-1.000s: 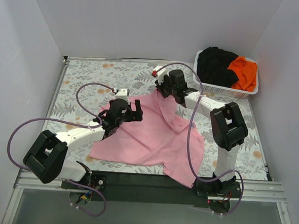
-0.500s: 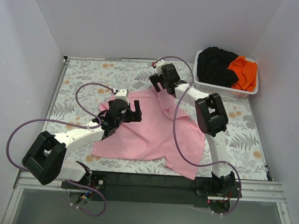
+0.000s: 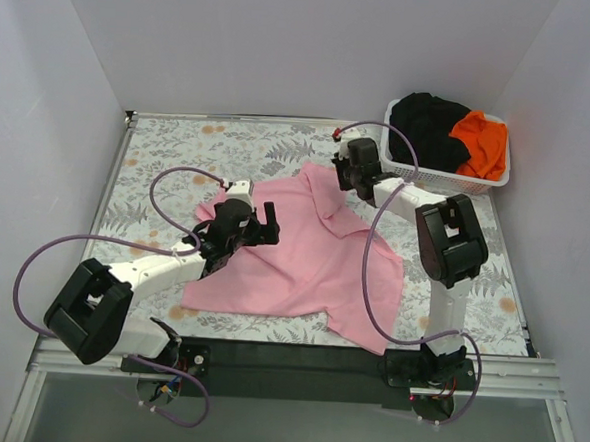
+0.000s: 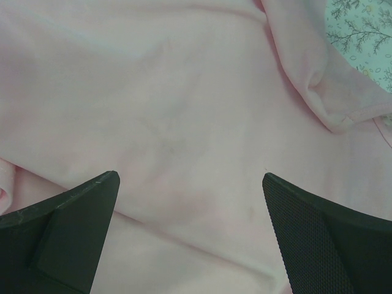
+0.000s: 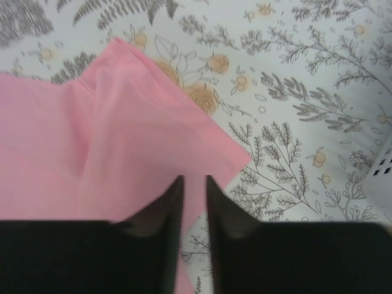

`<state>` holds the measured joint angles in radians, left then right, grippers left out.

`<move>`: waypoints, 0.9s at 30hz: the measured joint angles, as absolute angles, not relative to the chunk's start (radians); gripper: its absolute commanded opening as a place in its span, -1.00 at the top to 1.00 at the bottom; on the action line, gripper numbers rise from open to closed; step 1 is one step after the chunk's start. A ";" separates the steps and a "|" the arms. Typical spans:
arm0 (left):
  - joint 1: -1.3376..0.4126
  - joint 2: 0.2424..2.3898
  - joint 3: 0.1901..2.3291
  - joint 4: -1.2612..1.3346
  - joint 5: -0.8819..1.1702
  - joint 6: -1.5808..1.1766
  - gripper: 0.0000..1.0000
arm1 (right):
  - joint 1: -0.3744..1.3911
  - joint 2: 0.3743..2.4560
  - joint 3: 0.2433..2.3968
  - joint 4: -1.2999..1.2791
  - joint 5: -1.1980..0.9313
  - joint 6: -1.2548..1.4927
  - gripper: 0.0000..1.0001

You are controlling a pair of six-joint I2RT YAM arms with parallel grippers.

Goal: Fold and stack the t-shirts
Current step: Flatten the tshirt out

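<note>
Change since earlier view: right arm [image 3: 397, 197] has swung from the far middle of the counter [image 3: 179, 144] toward the basket [image 3: 428, 176]; the cloth it had raised now lies lower and flatter. Left arm [image 3: 162, 263] is unmoved.
Pink t-shirt [image 3: 303, 262]: spread open on the counter between the arms, creased, with no fold made.
Right jaws: above the shirt's far right corner, drawn nearly together with a narrow gap. I cannot tell whether cloth is caught.
Left jaws: wide apart, hanging over the shirt's middle and gripping nothing.
Black t-shirt [image 3: 426, 124] and orange t-shirt [image 3: 485, 142]: bundled in the basket, untouched.
Progress, as judged: early. The first shirt is only being laid out. Folding all three and stacking them remains.
</note>
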<state>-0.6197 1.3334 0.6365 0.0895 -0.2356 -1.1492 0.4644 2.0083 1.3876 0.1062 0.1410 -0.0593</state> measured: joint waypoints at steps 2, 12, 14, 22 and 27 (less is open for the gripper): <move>-0.620 1.333 0.628 0.092 -0.231 -1.150 -0.96 | 0.449 2.017 1.364 0.104 0.102 -0.042 0.97; -0.622 1.333 0.621 0.105 -0.221 -1.153 -0.96 | 0.441 2.120 1.386 0.105 -0.004 0.005 0.97; -0.622 1.333 0.617 0.105 -0.221 -1.153 -0.96 | 0.438 2.139 1.411 0.107 -0.009 0.023 0.97; -0.622 1.328 0.614 0.104 -0.222 -1.152 -0.96 | 0.400 2.187 1.492 0.066 0.002 0.073 0.97; -0.622 1.304 0.611 0.104 -0.222 -1.152 -0.96 | 0.352 2.233 1.587 -0.001 0.012 0.079 0.97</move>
<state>-0.6224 1.3045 0.6106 0.1036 -0.2222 -1.1519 0.3523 2.2330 1.5871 -0.0013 0.0124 0.0792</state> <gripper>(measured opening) 0.982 0.015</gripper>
